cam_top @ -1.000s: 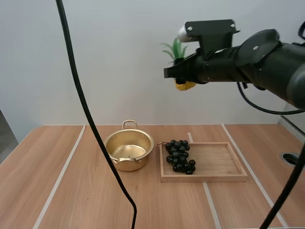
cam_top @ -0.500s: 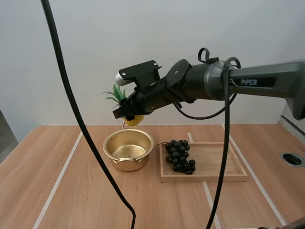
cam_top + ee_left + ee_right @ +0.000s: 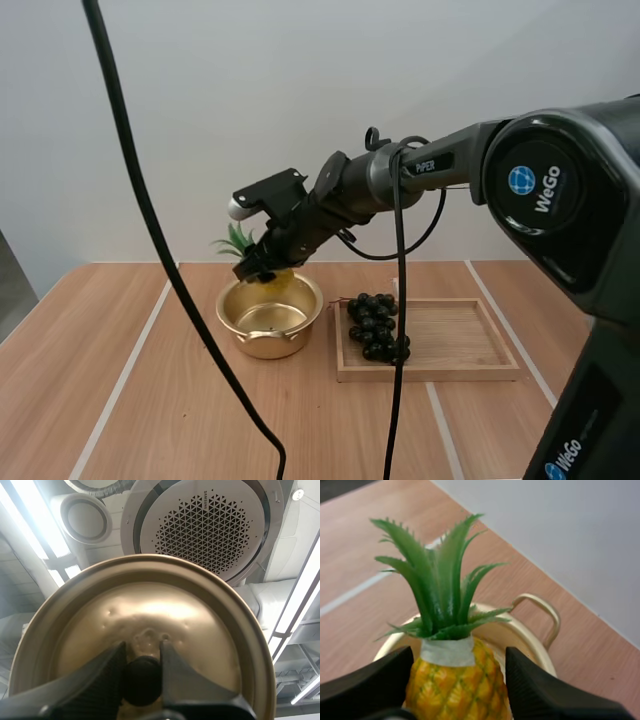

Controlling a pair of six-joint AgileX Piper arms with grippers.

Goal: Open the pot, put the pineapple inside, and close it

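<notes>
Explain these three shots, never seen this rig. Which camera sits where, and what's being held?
This is a two-armed table robot, and each arm ends in a two-fingered gripper. The high view looks forward and down from behind the arms. On the table stand an open golden pot and a wooden tray holding dark grapes. The other two cameras ride on the wrists, each looking along its own fingers. The right gripper is shut on a pineapple, held just above the pot. The left gripper pinches the black knob of the pot's lid, so the lid is off the pot.
</notes>
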